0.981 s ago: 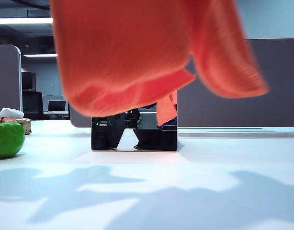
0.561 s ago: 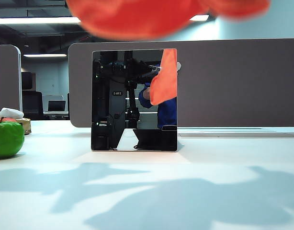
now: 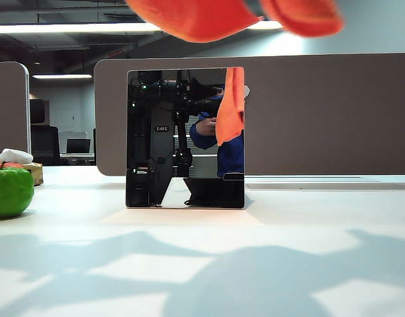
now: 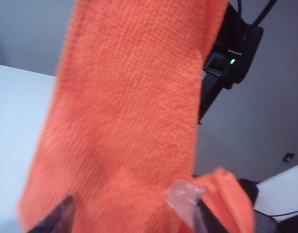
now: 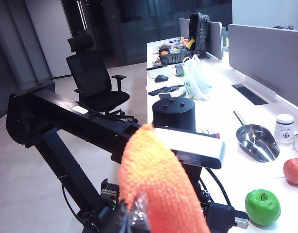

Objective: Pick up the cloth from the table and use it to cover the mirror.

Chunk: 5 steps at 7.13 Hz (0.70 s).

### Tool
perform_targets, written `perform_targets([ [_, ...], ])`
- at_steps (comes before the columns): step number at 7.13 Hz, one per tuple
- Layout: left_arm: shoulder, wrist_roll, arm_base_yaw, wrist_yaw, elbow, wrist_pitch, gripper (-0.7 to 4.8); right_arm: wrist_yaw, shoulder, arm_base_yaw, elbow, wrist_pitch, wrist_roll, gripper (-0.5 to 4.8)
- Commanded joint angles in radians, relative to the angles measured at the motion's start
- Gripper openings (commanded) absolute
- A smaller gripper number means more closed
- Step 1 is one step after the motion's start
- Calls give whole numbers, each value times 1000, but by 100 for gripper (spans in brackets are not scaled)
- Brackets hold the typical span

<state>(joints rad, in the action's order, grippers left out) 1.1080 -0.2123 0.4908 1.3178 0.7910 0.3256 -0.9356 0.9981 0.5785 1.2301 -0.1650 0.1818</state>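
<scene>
Grey partition panels (image 3: 321,112) and ceiling strip lights stand behind a broad white surface (image 3: 202,257), where the mirror (image 3: 185,137) sits upright near the middle, its dark face reflecting the robot's frame and a strip of orange. A green apple (image 3: 10,191) rests well to the left with a small white rag (image 3: 11,157) behind it.

Compared with 1 second ago, the cloth (image 3: 209,16) has risen sharply: then it hung low enough to hide most of the mirror's face from the exterior camera, and now only its lower edge shows at the top of that view, clear above the mirror. The mirror is fully uncovered, so the draping itself is not yet done; the lift looks like preparation to carry the cloth over the top edge.

The left end effector (image 4: 132,204) has cloth lying between its 2 fingers, but they have been parting during the last second, and I cannot tell whether they grip it or have let go. The right end effector (image 5: 139,213) is closed on a bunched corner of the cloth, held high above the surface.

If the left side is releasing early, the cloth may hang from 1 corner and drape unevenly, so both corners likely need to clear the mirror's top before lowering.
</scene>
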Motion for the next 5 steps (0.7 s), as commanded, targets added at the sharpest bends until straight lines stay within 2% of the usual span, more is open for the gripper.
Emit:
perform_targets([
  [1, -3, -13, 1, 69, 0, 9, 314, 66, 7, 0, 5, -74, -86, -1],
  [2, 6, 26, 1, -59, 0, -19, 345, -55, 5, 1, 5, -71, -77, -1],
  [3, 56, 25, 1, -61, 0, -17, 345, -161, 5, 2, 5, -76, -68, -1],
  [5, 106, 24, 2, -55, 0, -17, 345, -193, 5, 1, 5, -103, -56, -1],
])
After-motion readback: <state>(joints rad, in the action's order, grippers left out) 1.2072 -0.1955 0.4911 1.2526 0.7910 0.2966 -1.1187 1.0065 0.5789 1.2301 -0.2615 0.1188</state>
